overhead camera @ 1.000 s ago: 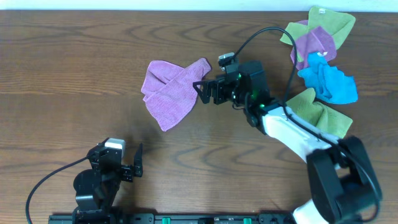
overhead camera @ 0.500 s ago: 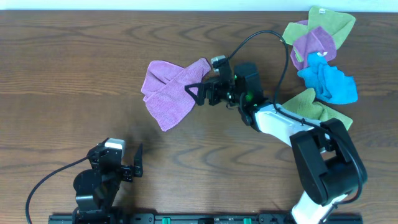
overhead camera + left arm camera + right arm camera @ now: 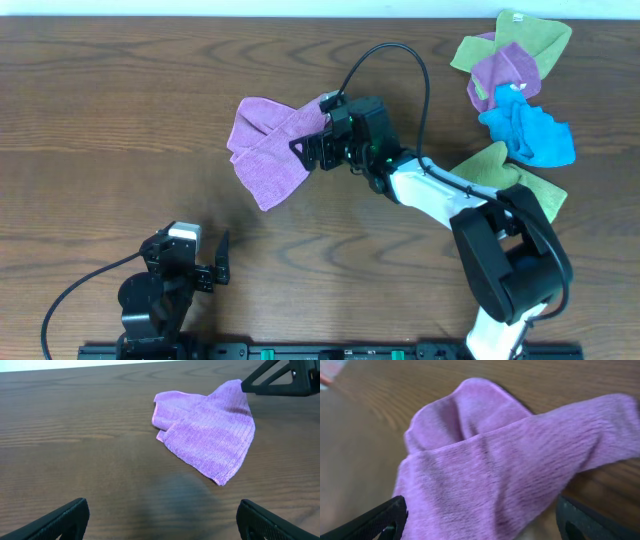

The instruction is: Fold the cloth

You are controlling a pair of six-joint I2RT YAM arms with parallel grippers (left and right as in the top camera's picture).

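- Wooden worktop [image 3: 100, 120]: bare beneath both tools apart from the cloth.
- Purple cloth [image 3: 265, 150]: rumpled, now directly under the right tool.
- Right tool [image 3: 481, 510]: has moved in over the cloth's corner, jaws wide, empty; a grasp looks imminent.
- Left tool [image 3: 162, 510]: wide, empty, cloth well ahead.

Even soft light, faint shadows; overhead & left-wrist views sharp, right-wrist view blurry, cloth [image 3: 485, 470] incl.
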